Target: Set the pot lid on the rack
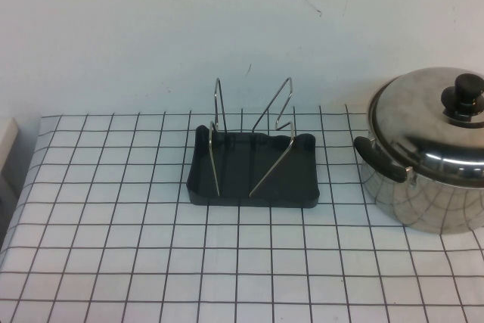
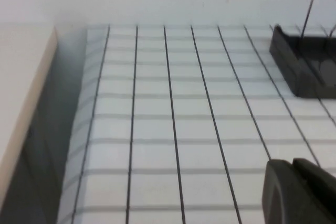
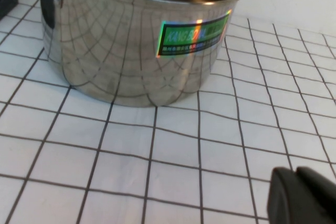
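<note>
Worktop (image 1: pixel 113 262) foreground bare; rack (image 1: pixel 253 175) centre, lid (image 1: pixel 431 122) on pot (image 1: pixel 423 194) at right — rigid, slick steel, so grip knob (image 1: pixel 463 96). Left claw (image 2: pixel 299 192), right claw (image 3: pixel 302 195) low, moving: opening can't tell.

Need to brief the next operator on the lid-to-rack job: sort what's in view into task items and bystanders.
For the job:
- pot lid, sitting on the pot
- rack, mid-table
- right gripper, low beside the pot
- left gripper, low over bare cloth near the rack

Not part of it:
- steel pot
- checked tablecloth
</note>
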`<state>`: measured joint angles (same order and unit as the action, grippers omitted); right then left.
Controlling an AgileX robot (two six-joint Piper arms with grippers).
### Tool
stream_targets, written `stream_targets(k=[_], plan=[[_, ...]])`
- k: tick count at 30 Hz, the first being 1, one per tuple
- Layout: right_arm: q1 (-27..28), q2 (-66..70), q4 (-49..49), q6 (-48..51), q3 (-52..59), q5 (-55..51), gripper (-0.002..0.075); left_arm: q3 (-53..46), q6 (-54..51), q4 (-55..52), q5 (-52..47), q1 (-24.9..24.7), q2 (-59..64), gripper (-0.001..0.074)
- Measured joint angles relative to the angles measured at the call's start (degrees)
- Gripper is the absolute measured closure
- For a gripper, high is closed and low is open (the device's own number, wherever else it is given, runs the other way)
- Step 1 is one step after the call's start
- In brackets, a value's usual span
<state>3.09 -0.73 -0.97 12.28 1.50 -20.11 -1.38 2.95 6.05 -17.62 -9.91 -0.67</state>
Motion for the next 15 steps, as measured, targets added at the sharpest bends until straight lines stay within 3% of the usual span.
stream_targets(k=[6,11,15], plan=[[0.00,0.00,0.00,0.00,0.00,7.22,0.0729,-0.24,0.00,-0.94,16.87,0.00,0.00,0.0738],[0.00,0.00,0.00,0.00,0.00,21.05,0.0728,-0.24,0.00,-1.13,34.94,0.00,0.00,0.0738],[0.00,0.00,0.00,0.00,0.00,31.05,0.0729,-0.24,0.00,-1.13,43.97,0.00,0.00,0.0738]])
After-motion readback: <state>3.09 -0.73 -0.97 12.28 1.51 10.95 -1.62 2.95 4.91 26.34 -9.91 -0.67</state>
